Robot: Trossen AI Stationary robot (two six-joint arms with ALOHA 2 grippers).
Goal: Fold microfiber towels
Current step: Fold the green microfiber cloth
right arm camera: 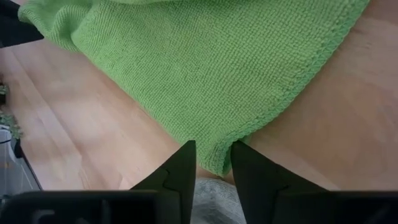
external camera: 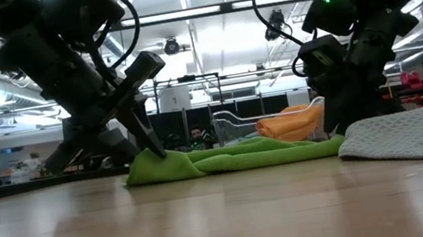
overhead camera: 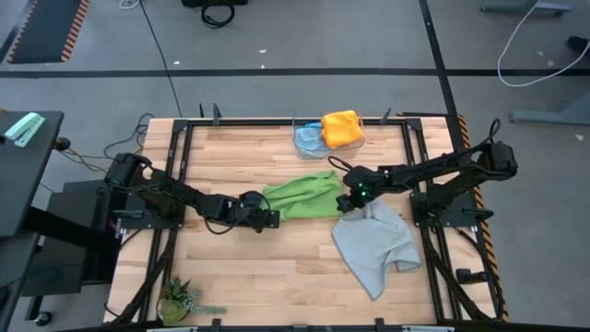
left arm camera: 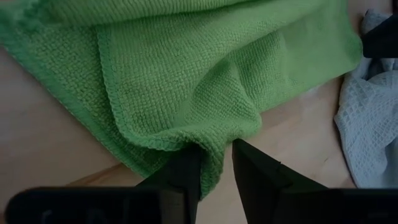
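The bright green towel (overhead camera: 300,196) lies rumpled on the wooden table's middle, one layer lapped over another (left arm camera: 186,68). My left gripper (overhead camera: 270,219) is at its left near corner, closing on a bunched bit of cloth. My right gripper (overhead camera: 347,202) is at its right near corner, closing on that corner. The light grey towel (overhead camera: 373,242) lies spread and creased just near of the right gripper. The yellow-orange towel (overhead camera: 342,127) and the light blue towel (overhead camera: 309,138) sit together at the far edge. My left gripper is closing on a bunched fold at the green towel's corner (left arm camera: 214,155) between its two fingers, several layers thick. The fingers slant down from the table's left side. The cloth there rests on the table (external camera: 155,166), slack. My right gripper is closing on the green towel's hemmed corner (right arm camera: 216,152) between its two fingers. It slants down from the table's right side. The corner lies low on the table beside the grey towel (right arm camera: 211,199), and the cloth is slack.
A clear bin (overhead camera: 361,140) at the far edge holds the yellow-orange and blue towels. A small potted plant (overhead camera: 180,300) stands at the near left corner. Bare wood shows at the near middle (overhead camera: 267,277) and the far left (overhead camera: 230,152).
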